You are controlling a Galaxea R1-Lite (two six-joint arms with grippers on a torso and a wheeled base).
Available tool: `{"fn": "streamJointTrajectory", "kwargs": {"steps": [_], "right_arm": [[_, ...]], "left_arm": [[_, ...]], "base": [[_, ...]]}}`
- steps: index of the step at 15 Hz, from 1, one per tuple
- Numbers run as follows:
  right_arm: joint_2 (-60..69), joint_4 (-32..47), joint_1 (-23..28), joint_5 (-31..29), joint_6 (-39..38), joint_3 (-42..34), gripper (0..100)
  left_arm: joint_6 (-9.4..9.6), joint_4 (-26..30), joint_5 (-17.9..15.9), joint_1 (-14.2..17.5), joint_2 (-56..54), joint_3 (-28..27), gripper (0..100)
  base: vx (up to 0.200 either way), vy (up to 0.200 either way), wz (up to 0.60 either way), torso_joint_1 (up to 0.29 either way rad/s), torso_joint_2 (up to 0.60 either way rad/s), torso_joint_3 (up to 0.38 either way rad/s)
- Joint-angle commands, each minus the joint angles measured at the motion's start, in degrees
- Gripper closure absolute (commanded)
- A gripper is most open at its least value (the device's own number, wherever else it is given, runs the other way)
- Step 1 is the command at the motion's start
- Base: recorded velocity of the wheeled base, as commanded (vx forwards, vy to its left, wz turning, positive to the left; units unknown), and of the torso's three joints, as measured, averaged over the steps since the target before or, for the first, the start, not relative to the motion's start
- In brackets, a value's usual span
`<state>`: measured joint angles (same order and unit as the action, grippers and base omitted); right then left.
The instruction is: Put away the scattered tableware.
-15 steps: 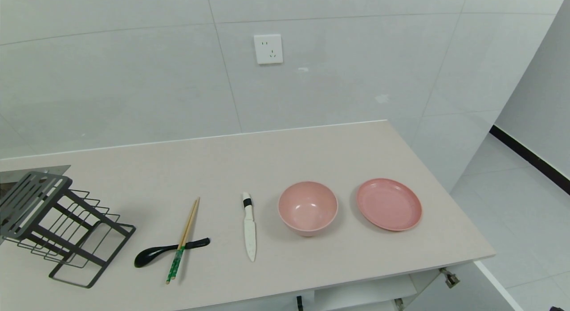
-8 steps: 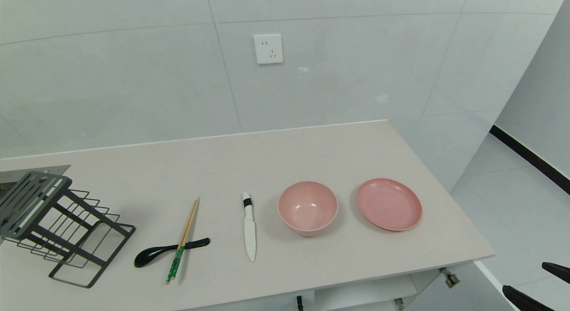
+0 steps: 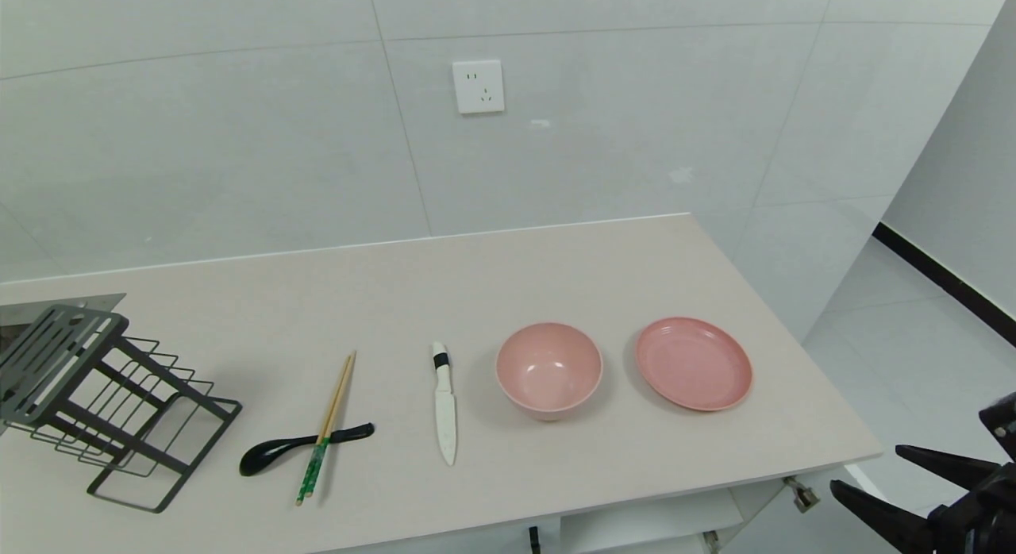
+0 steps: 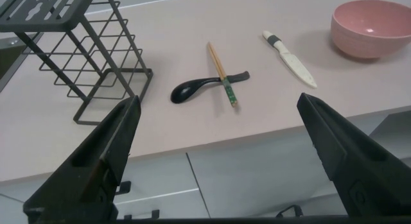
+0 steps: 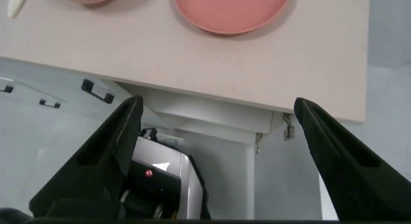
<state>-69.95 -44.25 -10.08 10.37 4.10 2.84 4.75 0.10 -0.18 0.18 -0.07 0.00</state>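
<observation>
Pretty bright, even light here, just soft shadows beside the round pink bowl (image 3: 548, 370) and dark wire rack (image 3: 119, 403).

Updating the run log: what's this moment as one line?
progress: nothing stored | counter: rack, spoon under chopsticks, knife, bowl, plate | left end effector: open, empty | right end effector: open, empty

Matt metal rack (image 3: 55, 355), wooden chopsticks (image 3: 326, 428), glossy spoon (image 3: 278, 449), perhaps plastic pink bowl (image 3: 548, 370)

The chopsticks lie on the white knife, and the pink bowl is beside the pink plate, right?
No. In the head view the chopsticks lie across the black spoon, not the white knife. The pink bowl is beside the pink plate.
</observation>
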Motion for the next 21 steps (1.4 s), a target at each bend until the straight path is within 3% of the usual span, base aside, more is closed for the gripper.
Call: {"fn": "streamJointTrajectory", "kwargs": {"steps": [1,10,16,21], "right_arm": [[-8.36,-3.65,-0.03,0.26,0.21,0.15,0],[-23.3,-8.66,0.77,2.37,1.0,7.88,0],[-35.43,-12.61,4.28,4.66,1.79,15.09,0],[-41.58,-12.61,4.28,4.74,2.06,24.49,0]], "left_arm": [[-0.01,-0.01,0.01,-0.01,0.07,0.0,0],[-0.18,-0.01,0.01,-0.01,0.07,0.0,0],[-0.18,0.08,0.01,-0.01,0.07,0.0,0],[-0.27,0.08,0.01,-0.01,0.07,0.0,0]], "base": [[0.0,0.0,0.0,0.0,0.0,0.0],[0.0,0.0,0.0,0.0,0.0,0.0],[0.0,0.0,0.0,0.0,0.0,0.0],[0.0,0.0,0.0,0.0,0.0,0.0]]}}
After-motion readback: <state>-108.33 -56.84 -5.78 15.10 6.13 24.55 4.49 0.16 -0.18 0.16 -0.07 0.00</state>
